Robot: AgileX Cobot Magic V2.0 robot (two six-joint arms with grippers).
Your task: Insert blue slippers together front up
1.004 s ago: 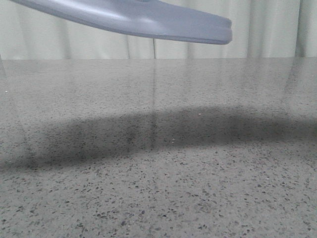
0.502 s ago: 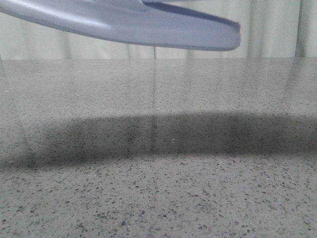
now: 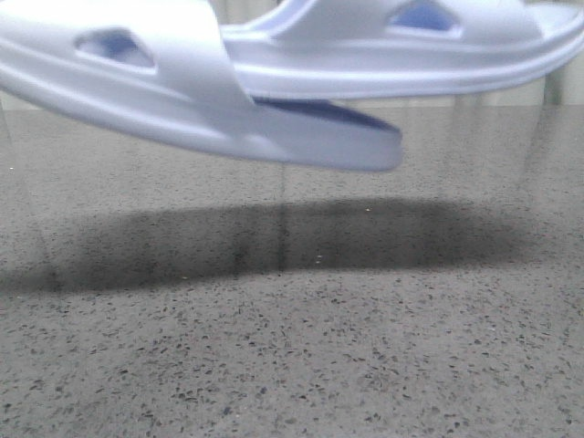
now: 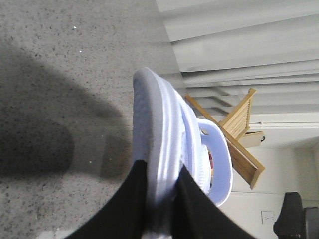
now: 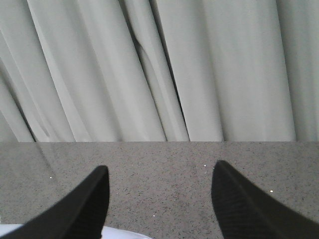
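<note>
Two pale blue-white slippers hang above the grey table in the front view. The nearer slipper (image 3: 182, 100) tilts down to the right, and its tip overlaps the second slipper (image 3: 392, 55) behind it. No gripper shows in that view. In the left wrist view my left gripper (image 4: 162, 199) is shut on the edge of one slipper's sole (image 4: 154, 144), with the second slipper (image 4: 219, 169) lying against its far side. My right gripper (image 5: 159, 199) is open and empty, with a sliver of pale slipper (image 5: 119, 234) beside one finger.
The speckled grey table (image 3: 292, 365) carries the slippers' dark shadow (image 3: 274, 237). Pale curtains (image 5: 159, 69) hang behind the table. A wooden rack (image 4: 239, 124) stands beyond the table's edge in the left wrist view.
In the front view the slipper has dropped lower and tilted, showing its strap. The second slipper has come into view behind it on the right. The shadow has shifted.
</note>
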